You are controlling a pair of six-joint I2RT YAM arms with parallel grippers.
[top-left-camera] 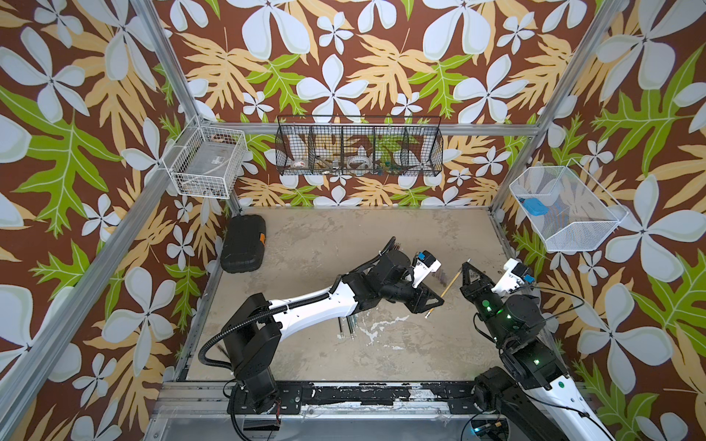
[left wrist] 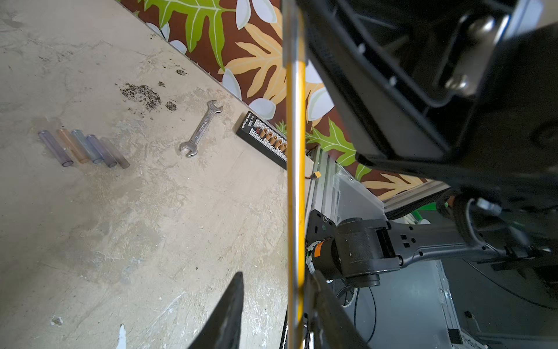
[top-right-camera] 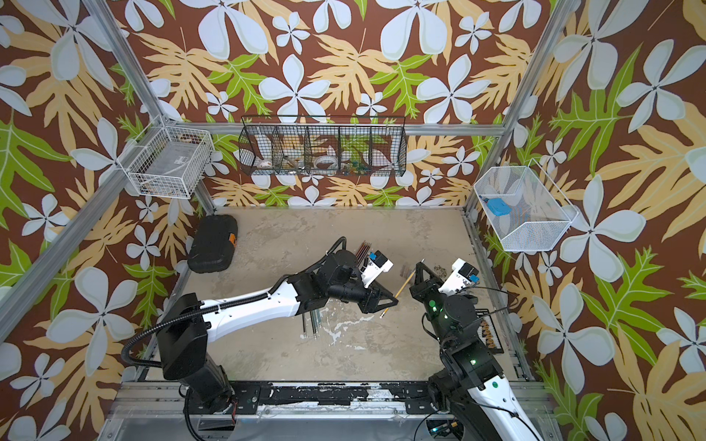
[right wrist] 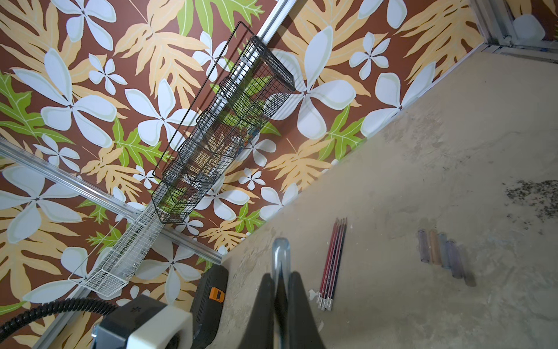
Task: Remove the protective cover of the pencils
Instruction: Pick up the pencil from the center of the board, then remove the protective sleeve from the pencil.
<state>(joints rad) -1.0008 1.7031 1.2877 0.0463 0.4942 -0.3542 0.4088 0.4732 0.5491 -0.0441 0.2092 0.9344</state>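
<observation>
two grippers meet above the table [top-left-camera: 305, 355], toward its right side. the left gripper [top-left-camera: 438, 301] is closing on a yellow pencil [left wrist: 296, 151], which is clear of the surface and slanted, with its silvery end toward the front edge. the right gripper [right wrist: 281, 275] has its fingers pressed together on a clear cover [right wrist: 280, 252], whose rounded end sticks out past the fingertips; whether it sits on the pencil's tip cannot be told. five loose covers [left wrist: 83, 148], tinted and see-through, lie side by side on the table near the right edge, with a wrench [left wrist: 200, 128] beyond them, closer to that edge. a tight row of red and dark pencils [right wrist: 332, 263] lies farther back. more pencils [top-left-camera: 348, 328] show from under the left arm. a black case [top-left-camera: 243, 246] sits in the far left corner.
</observation>
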